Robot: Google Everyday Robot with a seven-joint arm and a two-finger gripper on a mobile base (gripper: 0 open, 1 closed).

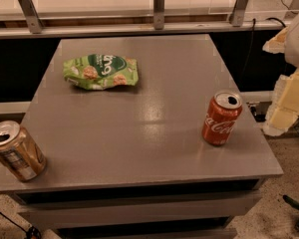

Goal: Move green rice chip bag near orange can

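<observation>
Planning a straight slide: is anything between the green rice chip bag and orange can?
Nothing visible; only bare table lies between bag and orange can. The Coca-Cola can and the gripper are far right.

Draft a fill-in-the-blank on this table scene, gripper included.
1. The orange can stands at the table's front ____ corner.
2. The red Coca-Cola can stands by the table's ____ edge.
3. The green rice chip bag touches ____ can.
4. The gripper hangs beyond the table, at the picture's ____ edge.
Missing: left; right; neither; right.
</observation>
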